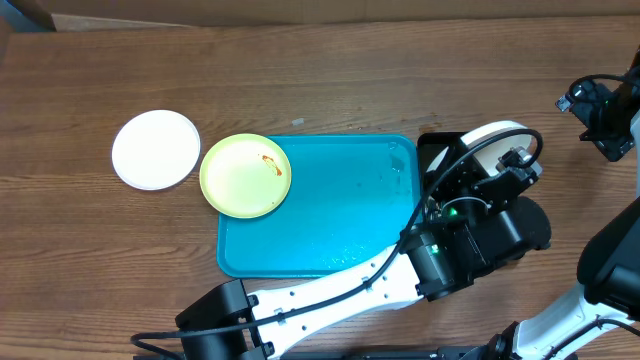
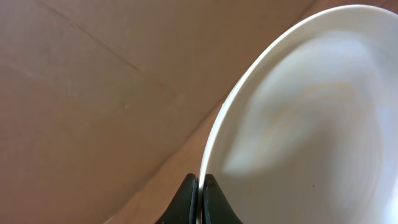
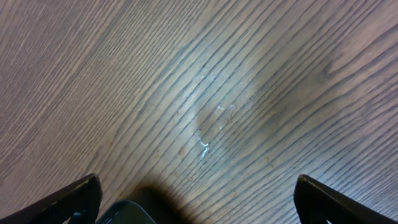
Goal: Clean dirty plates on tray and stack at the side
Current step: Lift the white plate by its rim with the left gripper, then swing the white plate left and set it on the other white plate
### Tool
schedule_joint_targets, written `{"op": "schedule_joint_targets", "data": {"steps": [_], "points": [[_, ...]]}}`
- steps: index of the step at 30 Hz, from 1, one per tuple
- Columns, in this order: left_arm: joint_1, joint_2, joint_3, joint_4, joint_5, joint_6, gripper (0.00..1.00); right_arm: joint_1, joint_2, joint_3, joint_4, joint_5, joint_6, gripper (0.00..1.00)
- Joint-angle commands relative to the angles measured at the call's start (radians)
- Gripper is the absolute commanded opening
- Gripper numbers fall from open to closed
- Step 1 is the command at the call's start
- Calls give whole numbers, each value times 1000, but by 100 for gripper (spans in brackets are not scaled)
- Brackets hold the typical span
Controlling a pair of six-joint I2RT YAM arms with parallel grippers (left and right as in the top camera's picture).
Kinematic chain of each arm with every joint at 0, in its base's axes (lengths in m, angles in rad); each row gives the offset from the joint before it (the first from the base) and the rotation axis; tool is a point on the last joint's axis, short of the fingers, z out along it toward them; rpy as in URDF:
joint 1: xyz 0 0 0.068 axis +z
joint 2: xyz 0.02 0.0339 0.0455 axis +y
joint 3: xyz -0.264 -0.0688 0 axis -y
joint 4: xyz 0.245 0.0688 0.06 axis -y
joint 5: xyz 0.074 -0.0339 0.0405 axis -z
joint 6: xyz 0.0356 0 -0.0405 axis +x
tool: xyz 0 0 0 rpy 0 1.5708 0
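Left pincer: black fingers nipped tight on rim of round white shallow plate, which rises up-right from tips. Right pincer: fingers spread wide, nothing held, brown wooden table beneath. Left of left pincer: large turquoise rectangular plastic tray. Pale yellow-green round plate, red-smeared, straddles tray's left rim. Farther still, second white plate on wood.

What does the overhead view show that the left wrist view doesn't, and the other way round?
Overhead only: the turquoise tray, a yellow-green plate overlapping its left edge, and a white plate on the table. Left wrist only: the left gripper pinching the held white plate by its rim. Both: that held plate, overhead only as a white arc beside the left arm.
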Motion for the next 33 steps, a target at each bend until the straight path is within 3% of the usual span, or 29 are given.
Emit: {"op": "schedule_joint_targets", "data": {"steps": [1, 5, 7, 8, 11, 16, 23, 33], "points": [[28, -37, 24, 16, -34, -10, 4, 2, -18, 8, 3, 0, 8, 100], [39, -37, 24, 3, -31, -126, 4, 2, -18, 8, 3, 0, 8, 100], [52, -37, 23, -37, 16, -249, 4, 2, -18, 8, 3, 0, 8, 100], [74, -37, 24, -114, 132, -373, 4, 2, -18, 8, 3, 0, 8, 100], [140, -37, 24, -236, 433, -568, 4, 2, -18, 8, 3, 0, 8, 100], [391, -37, 24, -345, 994, -751, 4, 2, -18, 8, 3, 0, 8, 100], [860, -37, 24, -492, 1479, -825, 4, 2, -18, 8, 3, 0, 8, 100], [1482, -37, 23, -776, 1482, -746, 4, 2, -18, 8, 3, 0, 8, 100]]}}
